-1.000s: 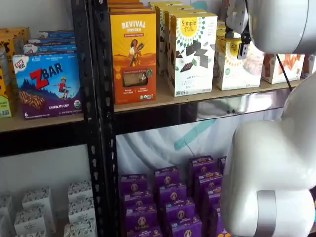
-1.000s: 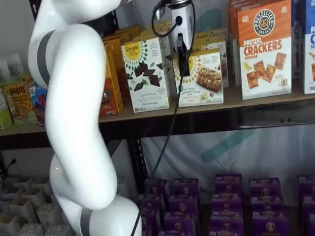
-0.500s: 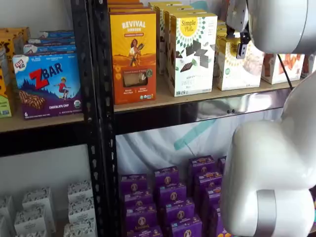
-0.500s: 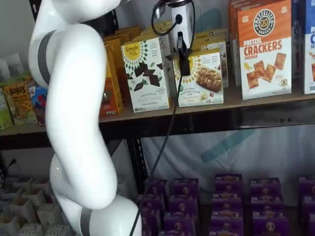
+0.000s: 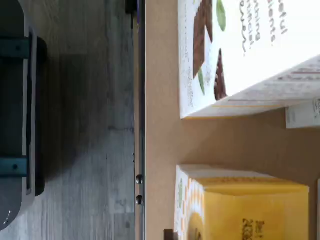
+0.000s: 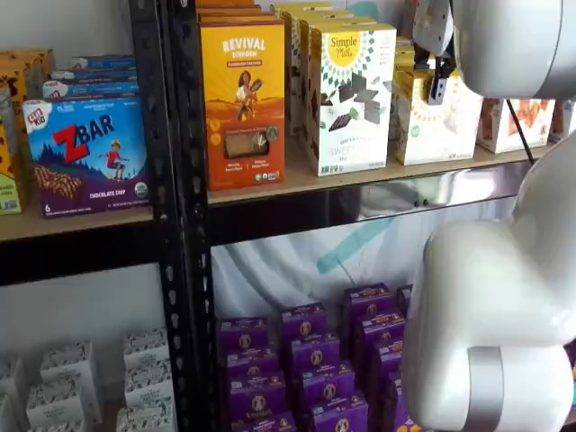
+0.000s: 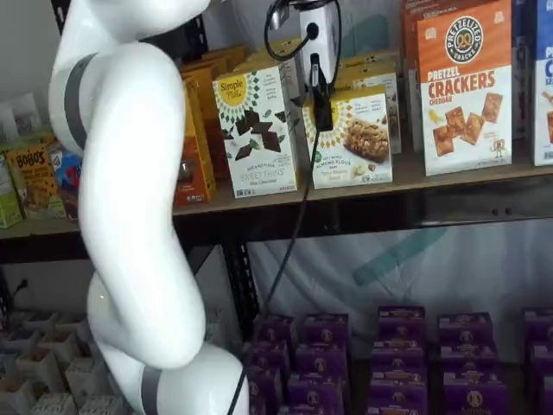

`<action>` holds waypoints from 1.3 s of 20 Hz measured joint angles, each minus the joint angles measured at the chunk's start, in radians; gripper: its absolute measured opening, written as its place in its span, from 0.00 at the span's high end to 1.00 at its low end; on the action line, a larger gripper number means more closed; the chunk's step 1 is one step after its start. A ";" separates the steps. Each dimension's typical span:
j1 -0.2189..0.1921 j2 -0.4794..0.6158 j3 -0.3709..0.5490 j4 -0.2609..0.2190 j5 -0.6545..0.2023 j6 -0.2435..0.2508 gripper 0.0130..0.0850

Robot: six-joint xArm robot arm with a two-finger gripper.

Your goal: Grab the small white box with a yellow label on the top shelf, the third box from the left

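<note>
The small white box (image 6: pixel 423 121) stands on the top shelf (image 6: pixel 297 180), just right of a taller white box with dark squares (image 6: pixel 351 94); both shelf views show it (image 7: pixel 356 138). My gripper (image 7: pixel 320 108) hangs in front of the small box's left front edge. Its white body is above, and one black finger (image 6: pixel 438 87) shows side-on, so open or shut cannot be told. The wrist view shows the small box's yellow top (image 5: pixel 250 210), the taller box (image 5: pixel 240 50) and the tan shelf board (image 5: pixel 160 140) with its black rail.
An orange Revival box (image 6: pixel 243 90) stands left of the taller box. A pretzel crackers box (image 7: pixel 464 82) stands right of the small one. My white arm (image 7: pixel 130 216) and its cable (image 7: pixel 298 216) hang before the shelves. Purple boxes (image 6: pixel 315 360) fill the lower shelf.
My gripper has edged slightly upward in front of the small white box. The boxes have not visibly moved.
</note>
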 joint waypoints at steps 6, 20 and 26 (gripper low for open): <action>0.001 -0.002 -0.002 0.005 0.005 0.002 0.67; -0.001 0.010 -0.033 -0.003 0.048 0.002 0.72; -0.010 0.002 -0.045 -0.003 0.100 -0.005 0.72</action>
